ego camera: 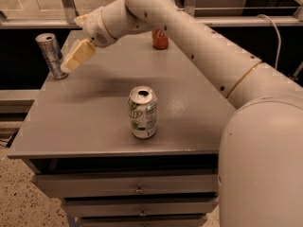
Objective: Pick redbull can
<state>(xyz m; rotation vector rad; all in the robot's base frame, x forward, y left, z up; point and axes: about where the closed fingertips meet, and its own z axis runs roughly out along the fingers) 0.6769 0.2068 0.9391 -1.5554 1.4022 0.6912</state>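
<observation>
The redbull can (51, 54), slim and silver with bluish-grey diagonal panels, stands upright at the far left corner of the grey table (85, 122). My gripper (75, 58), with cream-coloured fingers, hangs just right of the can, close to its lower part, above the table. My white arm reaches in from the lower right across the table. A wider white-and-green soda can (142, 111) stands near the table's front middle. A red Coca-Cola can (160, 39) stands at the far edge, partly hidden behind my arm.
The table is a cabinet top with drawers (137, 189) below its front edge. A metal rail and glass partition (42, 18) run behind the table. A speckled floor (23, 202) lies at the lower left.
</observation>
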